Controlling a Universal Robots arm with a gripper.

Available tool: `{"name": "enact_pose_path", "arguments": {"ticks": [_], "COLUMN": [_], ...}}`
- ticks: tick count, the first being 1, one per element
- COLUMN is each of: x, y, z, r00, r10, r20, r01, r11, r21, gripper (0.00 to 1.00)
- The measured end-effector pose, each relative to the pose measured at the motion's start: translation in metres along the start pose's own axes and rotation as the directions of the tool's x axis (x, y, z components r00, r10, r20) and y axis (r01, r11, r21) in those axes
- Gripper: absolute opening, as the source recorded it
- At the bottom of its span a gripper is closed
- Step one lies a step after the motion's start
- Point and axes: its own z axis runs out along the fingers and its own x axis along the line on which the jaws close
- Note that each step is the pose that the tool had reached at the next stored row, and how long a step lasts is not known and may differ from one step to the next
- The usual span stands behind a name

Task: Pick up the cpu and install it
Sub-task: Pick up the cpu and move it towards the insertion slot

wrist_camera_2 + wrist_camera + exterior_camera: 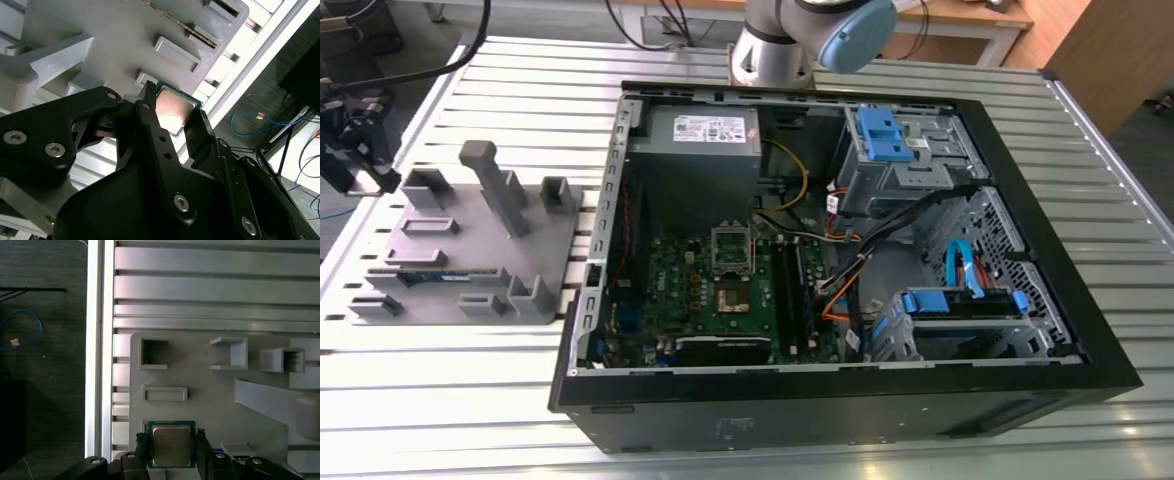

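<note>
Little is legible: print on the cpu (171,445) and the power supply label (707,128), twelve o'clock from the motherboard (670,275), is unreadable.

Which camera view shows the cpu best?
The first wrist view: it looks squarely onto the metal top of the cpu. The second wrist view shows it slanted, with the gripper covering one edge. In the exterior view it is too small to tell.

In both wrist views the black gripper (174,106) (171,437) covers one edge of the cpu (172,109) (171,446). In the exterior view the arm (781,45) is cut off at the top edge, the gripper (354,140) partly at the exterior view's left.
</note>
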Motion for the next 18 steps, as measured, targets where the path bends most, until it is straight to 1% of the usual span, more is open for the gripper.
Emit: {"name": "enact_pose_path", "arguments": {"ticks": [2,11,18], "x": [-0.0001,-0.0008,-0.0012], "y": [0.0000,0.0001,0.0002], "z": [-0.0036,-0.0264,-0.0402], "r00": [1.0000,1.0000,1.0000], "r10": [0.000,0.000,0.000], "r20": [0.0002,0.0004,0.0003], "r01": [0.000,0.000,0.000], "r11": [1.0000,1.0000,1.0000], "r21": [-0.0001,-0.0002,-0.0002], "gripper": [0.47,0.47,0.47]}}
